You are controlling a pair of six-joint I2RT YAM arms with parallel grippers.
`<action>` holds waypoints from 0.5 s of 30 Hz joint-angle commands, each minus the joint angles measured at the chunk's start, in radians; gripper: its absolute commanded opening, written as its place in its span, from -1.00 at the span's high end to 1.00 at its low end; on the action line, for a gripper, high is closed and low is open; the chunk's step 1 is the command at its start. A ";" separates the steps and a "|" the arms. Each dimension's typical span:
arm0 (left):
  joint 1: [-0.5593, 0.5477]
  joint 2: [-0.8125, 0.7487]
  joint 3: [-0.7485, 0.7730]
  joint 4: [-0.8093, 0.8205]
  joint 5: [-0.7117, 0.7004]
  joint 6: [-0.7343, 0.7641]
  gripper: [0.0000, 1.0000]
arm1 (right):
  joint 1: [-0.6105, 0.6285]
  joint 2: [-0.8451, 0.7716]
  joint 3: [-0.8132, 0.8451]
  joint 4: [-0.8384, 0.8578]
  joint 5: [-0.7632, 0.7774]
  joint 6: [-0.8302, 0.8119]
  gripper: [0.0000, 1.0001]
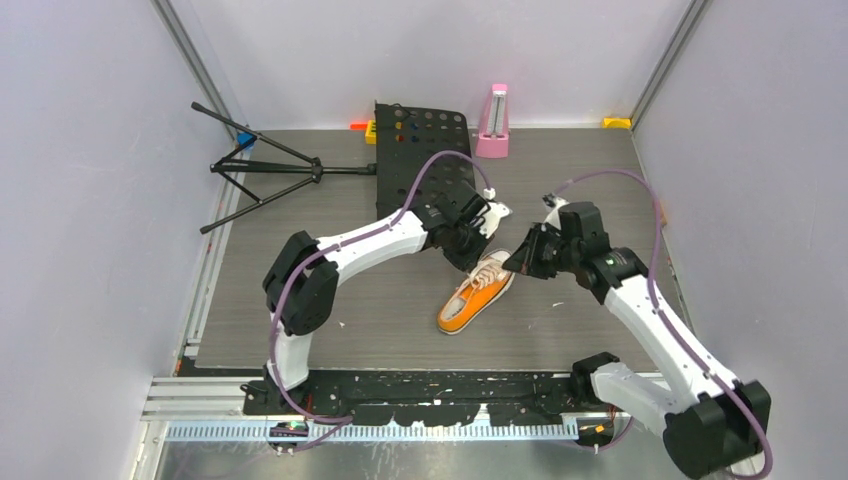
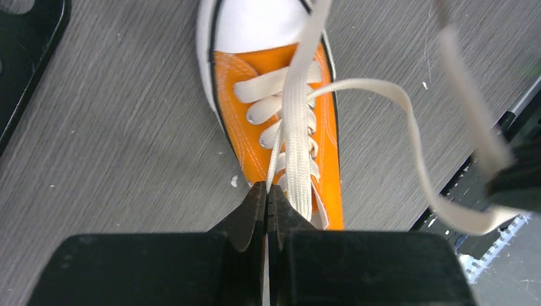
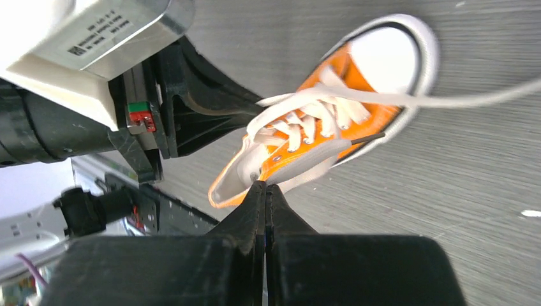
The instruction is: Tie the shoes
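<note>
Down on the grey table [image 1: 350, 300], just right of centre, an orange sneaker [image 1: 470, 303], sole down, heel toward the near left, white toe cap toward the far right. Reaching in from the left, the left gripper [image 2: 266, 203]: pressed tight together, pinching a thin strand of the white laces [image 2: 296, 127] right at the top of the lacing. From the right, the right gripper [image 3: 265, 197]: likewise squeezed together beside the sneaker, clamped on another lace end, slack and looping across from the eyelets. Both low over the toe end, near each other. Far back by the wall, a pink metronome [image 1: 492, 122] beside a black perforated plate [image 1: 425, 150].
</note>
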State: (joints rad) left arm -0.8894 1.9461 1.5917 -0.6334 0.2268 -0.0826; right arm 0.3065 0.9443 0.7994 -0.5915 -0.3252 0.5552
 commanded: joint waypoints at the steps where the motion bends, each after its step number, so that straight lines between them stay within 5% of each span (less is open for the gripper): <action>1: 0.019 -0.070 -0.024 0.073 0.025 -0.073 1.00 | 0.075 0.074 0.070 0.081 -0.108 -0.076 1.00; 15: 0.108 -0.162 -0.250 0.355 0.243 -0.203 1.00 | 0.112 0.024 -0.040 0.306 -0.288 -0.105 1.00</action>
State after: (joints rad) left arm -0.8040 1.8606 1.3785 -0.4145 0.3885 -0.2417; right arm 0.4175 0.9600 0.7654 -0.4034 -0.5293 0.4816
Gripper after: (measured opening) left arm 0.010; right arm 0.016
